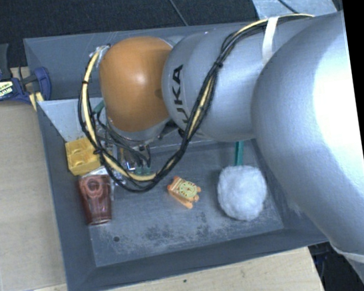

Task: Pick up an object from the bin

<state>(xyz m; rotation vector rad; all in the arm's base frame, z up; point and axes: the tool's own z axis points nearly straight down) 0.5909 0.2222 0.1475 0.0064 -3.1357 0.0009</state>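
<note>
Approach step, I judge: the gripper (130, 161) (open or closed, I cannot tell under its orange cover) sits low, with a yellow block (81, 155) and a brown ridged cup (97, 199) just beside it, away from the arm, so next it must centre over one.

One each: yellow block (79, 156), brown cup (97, 199), toy (184, 192), puff (242, 192), stick (239, 153)

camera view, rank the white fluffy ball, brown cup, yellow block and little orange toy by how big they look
1. white fluffy ball
2. brown cup
3. yellow block and little orange toy: about alike, and cables cover part of the block, so unranked
</note>
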